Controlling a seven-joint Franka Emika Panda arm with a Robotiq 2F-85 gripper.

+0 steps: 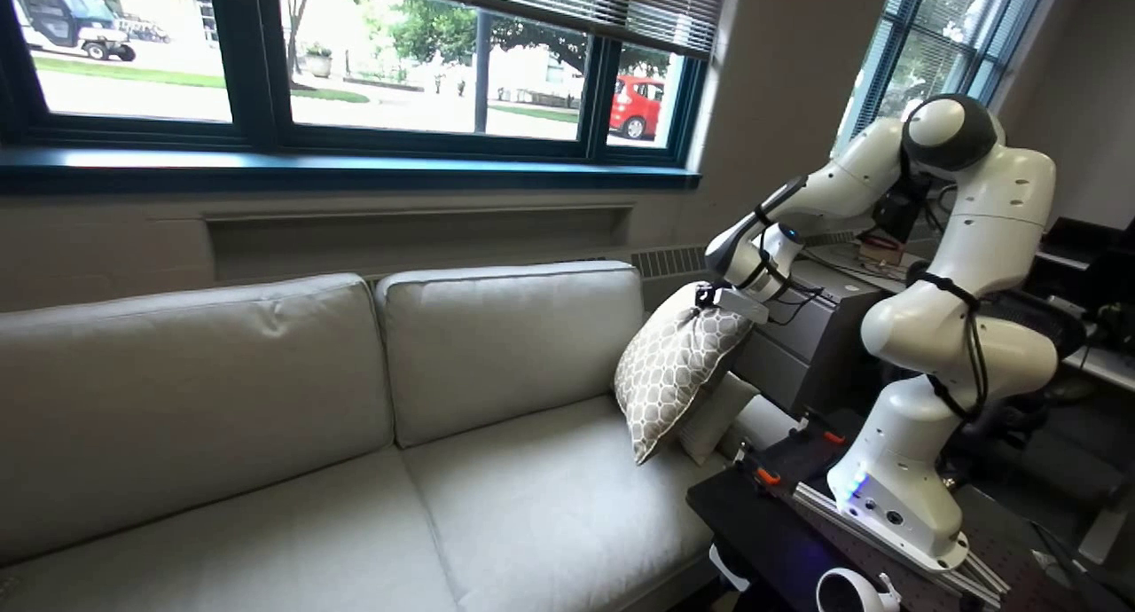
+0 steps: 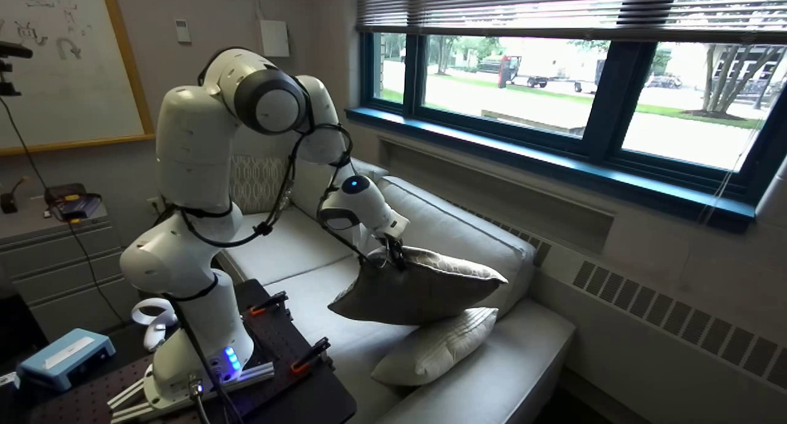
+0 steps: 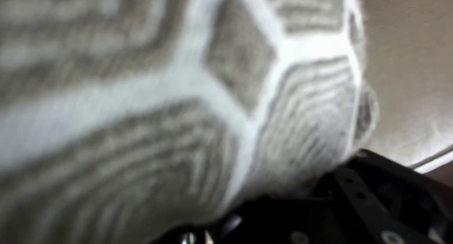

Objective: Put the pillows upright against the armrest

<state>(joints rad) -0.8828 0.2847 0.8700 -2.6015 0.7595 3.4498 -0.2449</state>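
In an exterior view, I am clamping my fingers closed on the upper edge of the tilted lattice pillow. Just nearer, on the sofa, the white pillow is leaning against the armrest.

Three pillows, one sofa, one robot arm

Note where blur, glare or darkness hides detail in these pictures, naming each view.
Wrist view: the gripped lattice pillow is blurred, softest toward the left; both exterior views: daylight glares through the window; in an exterior view, one face of that pillow looks dark.
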